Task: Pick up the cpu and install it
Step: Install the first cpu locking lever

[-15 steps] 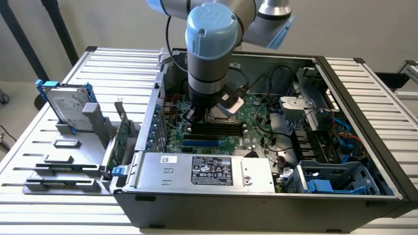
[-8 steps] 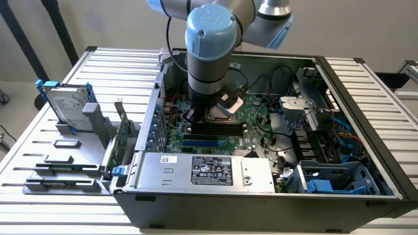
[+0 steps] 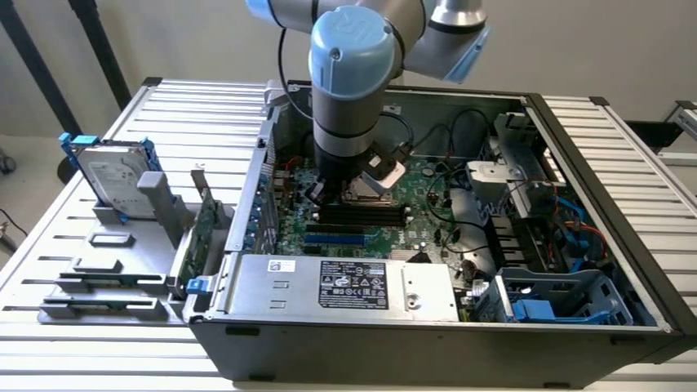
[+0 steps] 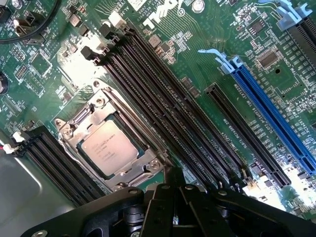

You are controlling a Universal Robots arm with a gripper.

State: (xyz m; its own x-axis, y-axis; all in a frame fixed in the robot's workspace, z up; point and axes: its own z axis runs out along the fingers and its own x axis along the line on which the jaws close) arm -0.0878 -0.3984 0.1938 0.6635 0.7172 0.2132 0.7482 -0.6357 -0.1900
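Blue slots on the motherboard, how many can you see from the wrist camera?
1. One long blue slot runs beside the black slots; a black slot with a blue latch sits at the picture's corner, partly cut off. Others may lie outside view.

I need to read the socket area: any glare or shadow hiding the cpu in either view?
Wrist view: bright glare on the motherboard beside the socket; cpu evenly lit. Exterior view: the arm blocks and shades that area.

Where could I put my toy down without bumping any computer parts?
The slatted table is bare on the exterior view's right, beside the computer case, and along the back-left corner behind the hard drive. Inside the case it is crowded: the arm hangs over the motherboard, where the cpu sits.
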